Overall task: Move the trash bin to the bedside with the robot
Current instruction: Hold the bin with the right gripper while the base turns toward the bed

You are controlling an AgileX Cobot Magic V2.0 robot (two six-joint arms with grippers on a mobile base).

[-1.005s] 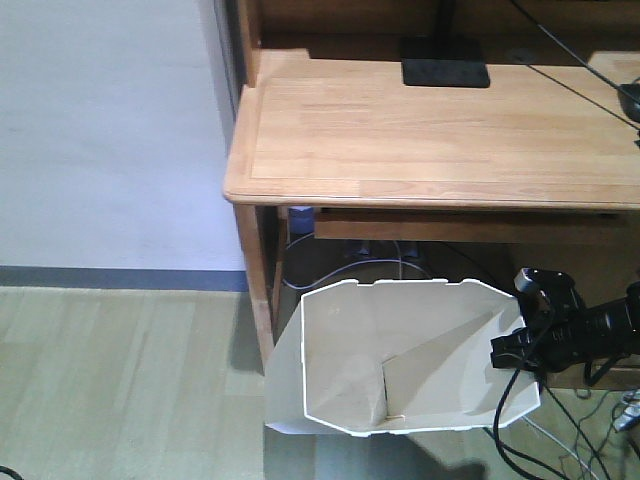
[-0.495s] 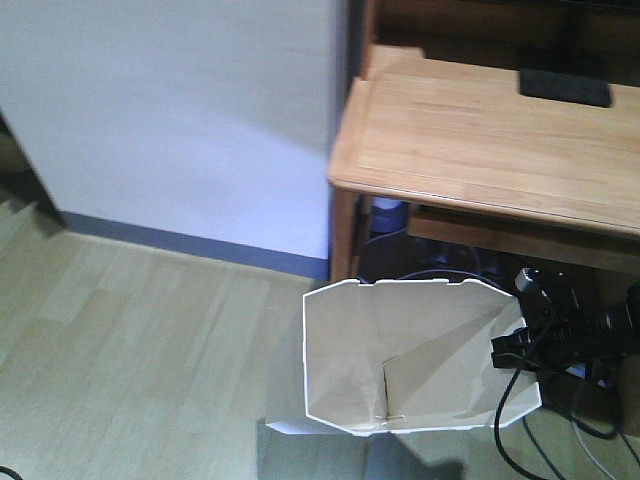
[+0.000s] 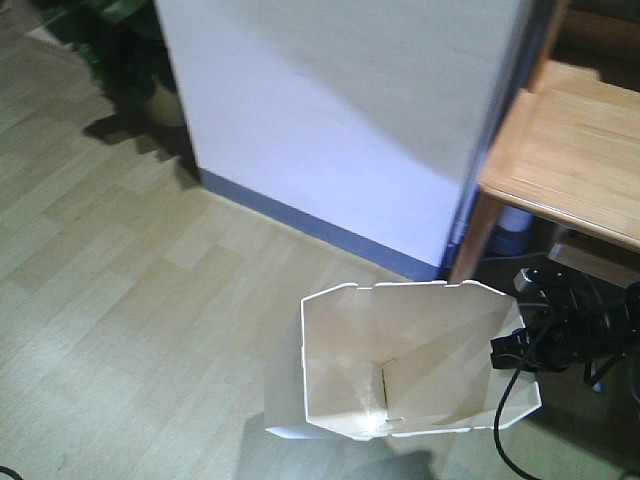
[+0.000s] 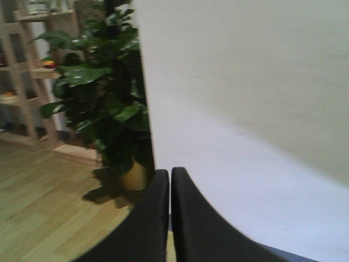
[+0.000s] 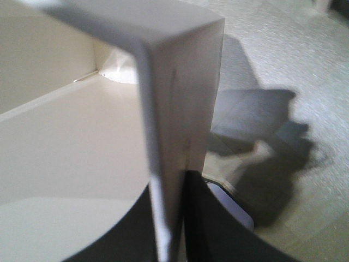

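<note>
Nearest: right end effector (image 5: 173, 224), clamped on the thin right-hand wall of the trash bin (image 3: 400, 335), one finger inside, one outside. Other arm: left end effector (image 4: 170, 218), fingers pressed together, empty. Location: bin sits before the robot over the wood floor (image 3: 130, 250), near the white wall (image 3: 340, 120) and the table (image 3: 570, 160); no bed in view. Attitude: upright, mouth up, long axis vertical, rim's longer side running left-right. Hazard: a one-sided pinch may let it slip or swing and clip the table leg (image 3: 476, 238); base contact cannot be told. Farthest: potted plant (image 4: 109, 103).
</note>
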